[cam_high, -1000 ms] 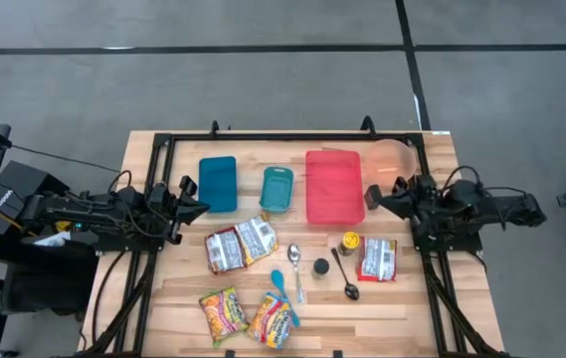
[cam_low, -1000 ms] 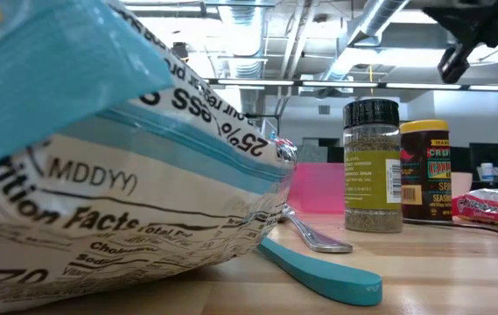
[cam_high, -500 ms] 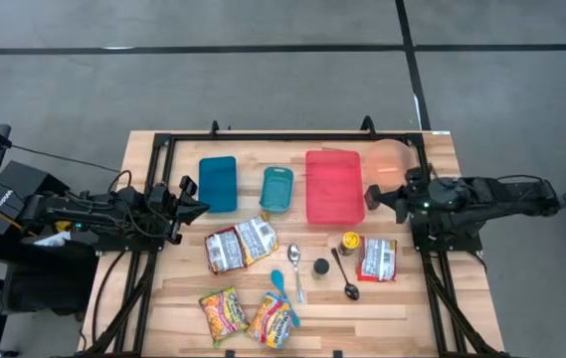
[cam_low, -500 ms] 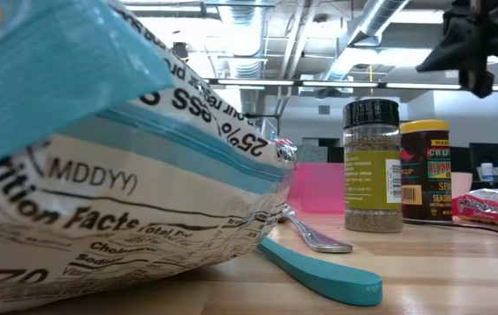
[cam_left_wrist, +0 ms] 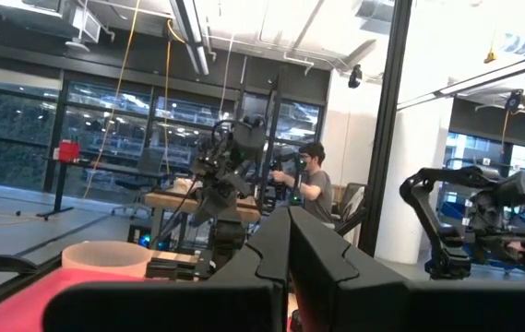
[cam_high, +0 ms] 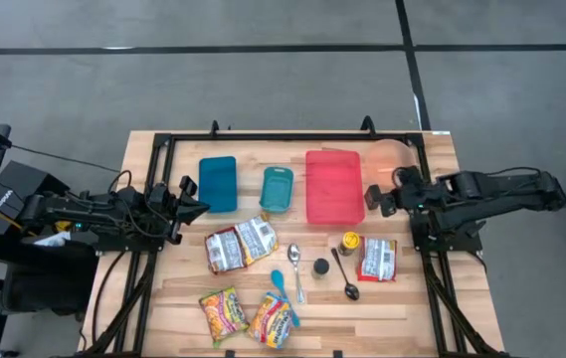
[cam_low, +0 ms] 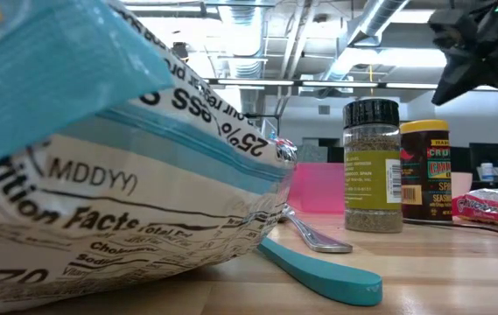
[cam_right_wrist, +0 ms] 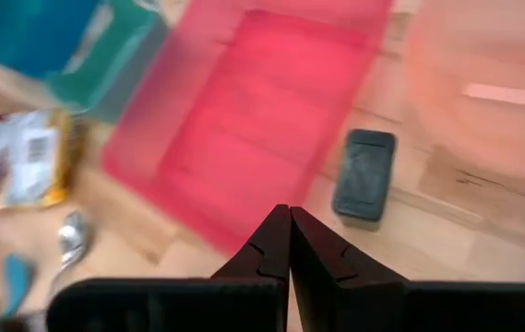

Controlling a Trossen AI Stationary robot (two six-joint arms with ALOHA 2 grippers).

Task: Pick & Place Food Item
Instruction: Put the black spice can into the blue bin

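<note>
Right hand (cam_high: pixel 374 197), fingers closed and empty, hovers beside the flat pink-red plastic tray (cam_high: pixel 334 186); left hand (cam_high: pixel 195 202), also closed and empty, waits at the far side of the wooden desk (cam_high: pixel 422 308). The nearest food item, a red-and-white crinkly foil snack packet (cam_high: pixel 378 259), lies just in front of and below the right hand. Judged light, soft and slippery; pinch a sealed edge.

Two boxes (cam_high: pixel 218 183) at the back left, a tray (cam_high: pixel 334 186) right of them, food packets (cam_high: pixel 242 244) and spoons (cam_high: pixel 295 270) in front.
</note>
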